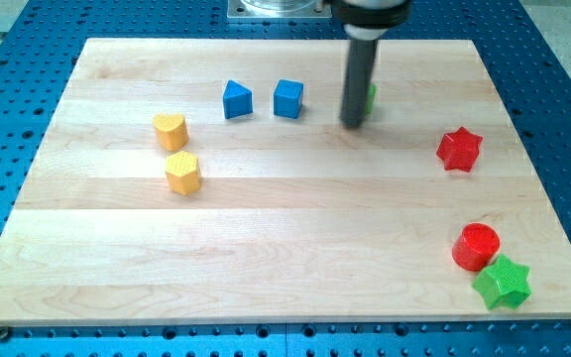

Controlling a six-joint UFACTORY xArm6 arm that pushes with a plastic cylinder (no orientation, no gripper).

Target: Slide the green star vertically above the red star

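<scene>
Seven blocks showed in full on the board (pixel 266 288), with a sliver of an eighth, green (pixel 371 96), peeking from behind the rod near the top edge; the green star (pixel 503 283) sat in the bottom right corner, touching or just beside the red cylinder (pixel 476 246); the red star (pixel 459 149) lay near the right edge, well above them; my tip (pixel 352 123) rested near the top edge, right of the blue cube (pixel 288 98), just beside that hidden green piece and well apart from the green star; no pincer existed on this rod, so nothing was spread or pinched; by my reading the task was barely begun, since the green star was below the red star, not above it; what was left was reaching the corner, working the star free of the cylinder, and driving it up past the red star toward the top right corner
</scene>
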